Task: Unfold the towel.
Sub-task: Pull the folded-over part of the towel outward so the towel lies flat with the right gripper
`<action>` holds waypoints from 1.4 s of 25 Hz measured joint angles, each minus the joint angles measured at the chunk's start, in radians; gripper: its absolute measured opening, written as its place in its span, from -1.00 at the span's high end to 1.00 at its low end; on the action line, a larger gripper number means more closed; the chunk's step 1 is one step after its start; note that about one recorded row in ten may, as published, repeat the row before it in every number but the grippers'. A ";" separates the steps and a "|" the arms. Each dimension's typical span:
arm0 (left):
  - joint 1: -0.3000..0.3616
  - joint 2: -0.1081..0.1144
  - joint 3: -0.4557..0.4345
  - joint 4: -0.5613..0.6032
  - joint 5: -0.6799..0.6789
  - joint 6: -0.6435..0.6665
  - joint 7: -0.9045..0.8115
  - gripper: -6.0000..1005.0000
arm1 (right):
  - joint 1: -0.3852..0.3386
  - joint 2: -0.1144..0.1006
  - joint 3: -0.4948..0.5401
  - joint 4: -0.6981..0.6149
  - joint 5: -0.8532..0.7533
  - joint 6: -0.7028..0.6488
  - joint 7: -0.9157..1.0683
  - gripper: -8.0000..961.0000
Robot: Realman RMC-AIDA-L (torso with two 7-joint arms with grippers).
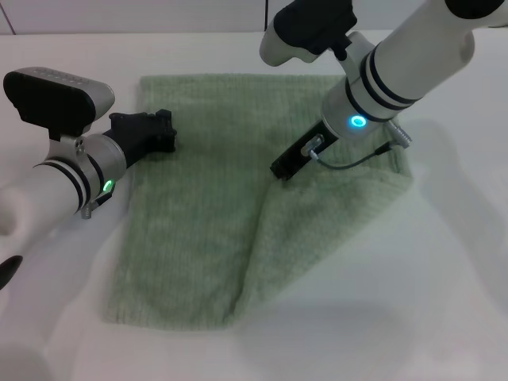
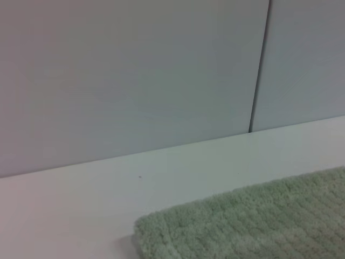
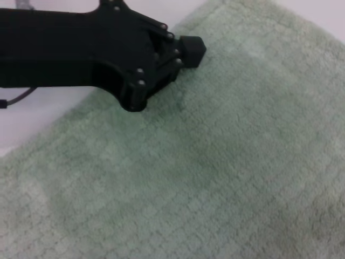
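Towel [image 1: 206, 214] lies half-folded; right gripper's [image 1: 279, 170] fingers press together on it, left gripper's [image 1: 163, 131] state unclear.

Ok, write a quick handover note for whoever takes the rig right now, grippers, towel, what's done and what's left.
Left gripper: at the towel's left edge near the far corner; whether it grips is unclear.
Right gripper: tip down on the middle of the towel; grip unclear.
Towel: on the white table, left part flat, right part lying as a diagonal flap folded over it.
Done: partly opened.
Left: lift the folded flap out to the right and flatten it.
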 joint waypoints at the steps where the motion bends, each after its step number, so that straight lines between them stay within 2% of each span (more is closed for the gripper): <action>1: 0.000 0.000 0.001 0.000 0.000 0.000 0.000 0.99 | -0.001 -0.001 -0.003 -0.012 -0.002 0.005 -0.003 0.80; 8: 0.002 0.000 0.002 0.000 0.000 0.000 0.000 0.99 | -0.049 -0.009 0.015 -0.154 -0.004 0.118 -0.098 0.94; 13: 0.001 0.000 0.001 -0.003 0.000 -0.004 0.000 0.98 | -0.086 -0.009 0.041 -0.269 -0.007 0.296 -0.266 0.94; 15: 0.000 0.000 0.000 -0.005 0.000 -0.005 0.000 0.98 | -0.097 -0.009 0.038 -0.295 -0.008 0.322 -0.292 0.94; 18: 0.000 0.000 0.001 -0.006 0.000 -0.006 -0.001 0.98 | -0.139 -0.009 0.031 -0.409 -0.030 0.408 -0.358 0.94; 23: -0.001 0.000 0.001 -0.006 0.000 -0.006 -0.005 0.98 | -0.164 -0.009 0.035 -0.536 -0.060 0.512 -0.387 0.94; 28: -0.002 0.000 -0.001 -0.007 0.000 -0.007 -0.009 0.98 | -0.167 -0.009 0.028 -0.603 -0.075 0.619 -0.420 0.94; 35: -0.002 0.000 -0.002 -0.009 0.000 -0.009 -0.009 0.98 | -0.157 -0.009 -0.020 -0.621 -0.081 0.687 -0.425 0.94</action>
